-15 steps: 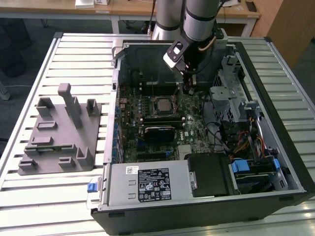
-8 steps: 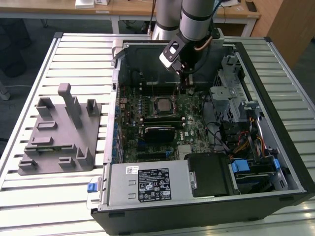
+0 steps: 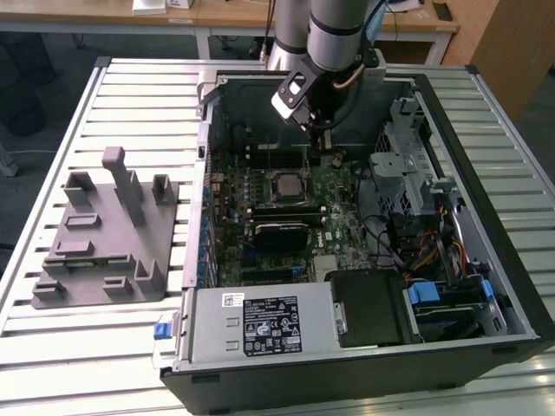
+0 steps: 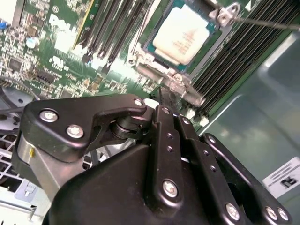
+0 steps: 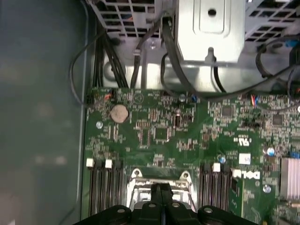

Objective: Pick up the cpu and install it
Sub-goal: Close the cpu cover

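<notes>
Fingers [image 5: 165, 193] of the gripper [image 4: 164, 105] are pressed together with nothing between them, their tips at the edge of the socket's metal frame [image 4: 159, 75] on the green motherboard [image 5: 159, 112]. The cpu [image 4: 180, 32] lies flat in that socket inside the open computer case [image 3: 512, 260], pale top plate up, near the fingertips and apart from them.

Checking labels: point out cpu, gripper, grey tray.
cpu [image 4: 180, 33]: second wrist view, middle of pale top plate.
gripper [image 5: 159, 187]: first wrist view, between the fingertips.
tray [image 3: 108, 238]: exterior view, bare base plate.
</notes>
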`<state>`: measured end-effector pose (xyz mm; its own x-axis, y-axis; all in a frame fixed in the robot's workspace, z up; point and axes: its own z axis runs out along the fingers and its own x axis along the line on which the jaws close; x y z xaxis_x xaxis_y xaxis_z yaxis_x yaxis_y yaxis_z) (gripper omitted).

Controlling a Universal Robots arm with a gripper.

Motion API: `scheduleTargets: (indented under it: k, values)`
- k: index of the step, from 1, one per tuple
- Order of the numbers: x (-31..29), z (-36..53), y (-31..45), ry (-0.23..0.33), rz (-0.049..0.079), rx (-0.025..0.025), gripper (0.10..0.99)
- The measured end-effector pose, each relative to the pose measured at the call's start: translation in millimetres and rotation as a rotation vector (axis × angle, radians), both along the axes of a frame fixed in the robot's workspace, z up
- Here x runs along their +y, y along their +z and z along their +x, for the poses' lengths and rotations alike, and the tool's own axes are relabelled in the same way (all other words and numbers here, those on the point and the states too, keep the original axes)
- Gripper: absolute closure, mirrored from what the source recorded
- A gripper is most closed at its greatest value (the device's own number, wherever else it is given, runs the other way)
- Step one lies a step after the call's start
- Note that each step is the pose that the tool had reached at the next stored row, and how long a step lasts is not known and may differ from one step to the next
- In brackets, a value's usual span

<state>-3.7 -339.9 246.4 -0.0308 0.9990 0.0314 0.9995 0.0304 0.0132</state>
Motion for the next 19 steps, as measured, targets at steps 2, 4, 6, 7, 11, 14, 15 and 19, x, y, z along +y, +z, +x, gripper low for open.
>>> scheduleTargets:
  k: [2,4,6,7,11,14,15,19]
  values:
    - [0.0,-5.4,0.0,0.000,0.000,0.0000,0.980]
    - [0.0,-10.3,0.0,0.000,0.000,0.0000,0.980]
    - [0.0,-16.5,-0.2,0.000,0.000,0.0000,0.980]
    - [0.0,-19.6,-0.4,0.000,0.000,0.0000,0.980]
    - [-0.1,-31.1,-1.9,0.000,0.000,0.0001,0.980]
    - [0.0,-36.5,-4.2,0.000,0.000,0.0000,0.980]
    - [0.0,-38.2,-5.3,0.000,0.000,0.0000,0.980]
    - [-0.2,-44.1,-10.4,0.000,0.000,0.0000,0.980]
